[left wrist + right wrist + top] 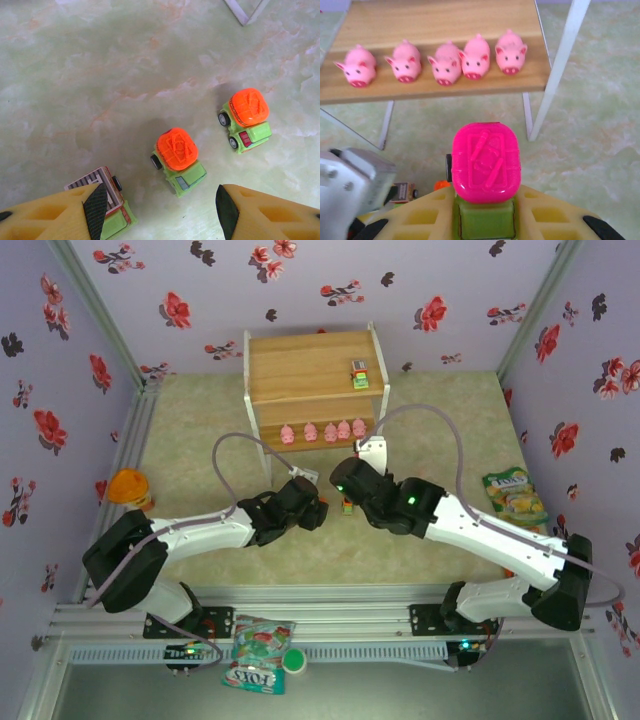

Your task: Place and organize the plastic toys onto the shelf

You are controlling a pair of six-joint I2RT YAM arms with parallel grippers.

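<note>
- Right jaws are clamped on the pink-topped car (486, 162); yellow fingers (550, 215) press on either side of its green body; the pink roof faces the wrist camera
- That car sits out in front of the shelf (300, 365), near its right front leg (555, 75) and facing the lower board
- Left jaws stand open with nothing between them; the two yellow fingers (50, 220), dark pads turned inward, point down at the pale marbled tabletop (100, 75)
- Just ahead of that gap sits an orange-topped car (177, 150), upright on its wheels, green body, touching neither finger
- A second orange car (248, 107) stands off to the right of it; the two are near each other but clearly apart
- A striped-roof car (102, 187) is tucked close against one left finger and partly hidden behind it; I cannot tell whether they touch
- On the shelf's lower board, five pink pigs (445, 65) line up in a row, snouts facing outward; the third and fourth from the left stand pressed close together
- Up on the top board there is one small car (358, 375), near the right front corner
- In the top view both arms reach in and nearly meet just in front of the shelf
- On the sidelines: an orange-lidded jar (128, 485) at the left edge of the tabletop; a yellow-green candy bag (515, 495) on the right; a red-and-green candy bag (258, 650) down by the near rail
</note>
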